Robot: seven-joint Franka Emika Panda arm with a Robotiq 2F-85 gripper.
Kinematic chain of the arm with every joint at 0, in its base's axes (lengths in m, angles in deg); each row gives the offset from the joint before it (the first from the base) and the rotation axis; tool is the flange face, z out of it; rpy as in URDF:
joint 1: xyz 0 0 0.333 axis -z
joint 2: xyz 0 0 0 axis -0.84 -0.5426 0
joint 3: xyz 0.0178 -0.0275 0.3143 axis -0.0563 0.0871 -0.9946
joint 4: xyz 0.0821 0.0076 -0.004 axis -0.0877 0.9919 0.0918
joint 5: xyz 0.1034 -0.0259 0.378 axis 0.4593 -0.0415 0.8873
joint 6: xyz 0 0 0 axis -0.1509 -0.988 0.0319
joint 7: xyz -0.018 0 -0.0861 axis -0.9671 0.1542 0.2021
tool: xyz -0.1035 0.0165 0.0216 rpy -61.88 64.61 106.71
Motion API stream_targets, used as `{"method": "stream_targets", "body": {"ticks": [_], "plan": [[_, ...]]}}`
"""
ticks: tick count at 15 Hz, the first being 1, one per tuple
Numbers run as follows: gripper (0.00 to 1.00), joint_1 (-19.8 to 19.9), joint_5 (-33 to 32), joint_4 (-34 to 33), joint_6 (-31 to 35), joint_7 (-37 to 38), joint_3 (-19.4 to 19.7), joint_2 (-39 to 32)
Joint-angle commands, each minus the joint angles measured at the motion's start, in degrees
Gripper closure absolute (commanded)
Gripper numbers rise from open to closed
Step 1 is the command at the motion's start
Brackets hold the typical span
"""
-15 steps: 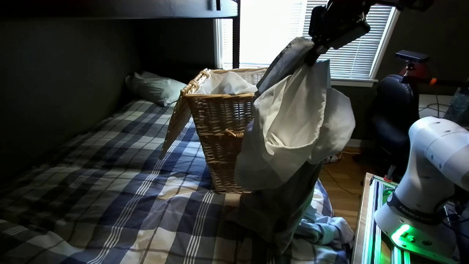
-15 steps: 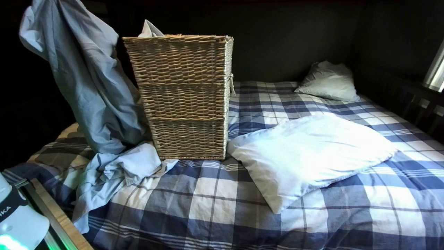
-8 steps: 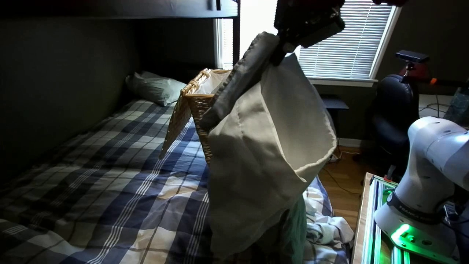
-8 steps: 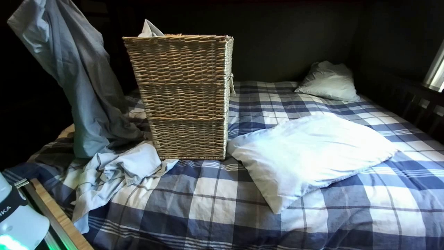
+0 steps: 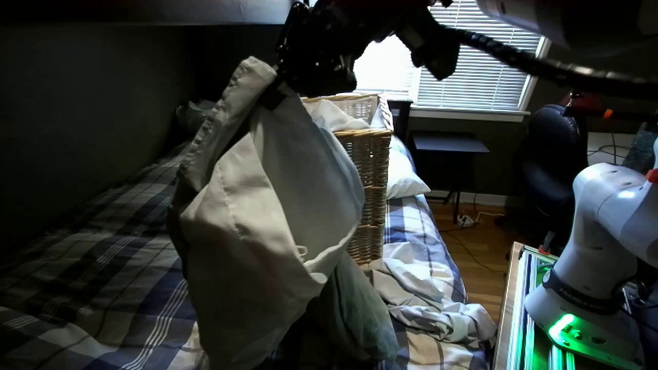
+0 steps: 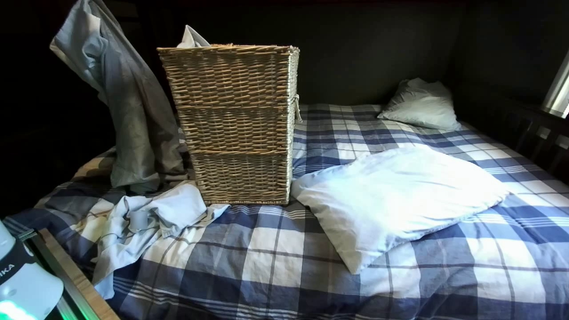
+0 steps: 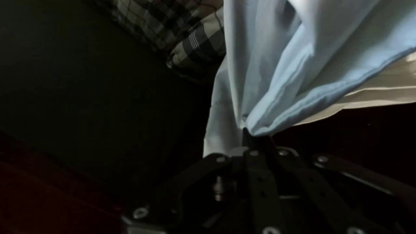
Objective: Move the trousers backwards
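The light grey trousers hang from my gripper in an exterior view, with the waist opening facing the camera side. They also hang at the left in an exterior view, where the lower ends come down at the bed beside the basket; I cannot tell if they rest on it. In the wrist view the gripper is shut, and the gathered trouser fabric comes out between its fingertips. The gripper is outside the frame in an exterior view. The fabric hides part of the basket and bed.
A wicker basket with a white lining stands on the plaid bed, close to the trousers. A crumpled light cloth lies at the bed's edge near the robot base. A white pillow lies beside the basket. An upper bunk overhangs.
My gripper and the held trousers have moved left across an exterior view, uncovering the basket's right side. In an exterior view the trousers swung left, then back right. The basket and loose cloth stayed put.
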Motion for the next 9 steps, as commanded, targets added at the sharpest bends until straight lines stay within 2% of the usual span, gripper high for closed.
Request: {"method": "stream_targets", "body": {"ticks": [1, 2, 4, 6, 9], "plan": [[0.73, 1.0, -5.0, 2.84, 6.09, 1.7, -1.09, -2.61], [0.71, 0.82, -5.26, 3.35, 6.52, 1.4, -0.84, -3.24], [0.58, -1.11, -0.53, 2.85, 1.56, -1.06, 0.55, -3.1], [0.43, -2.52, 4.19, 0.84, -8.19, -4.18, 1.6, -1.63], [0.2, -3.08, 8.53, 1.89, -22.48, -7.55, 2.93, 3.34]]}}
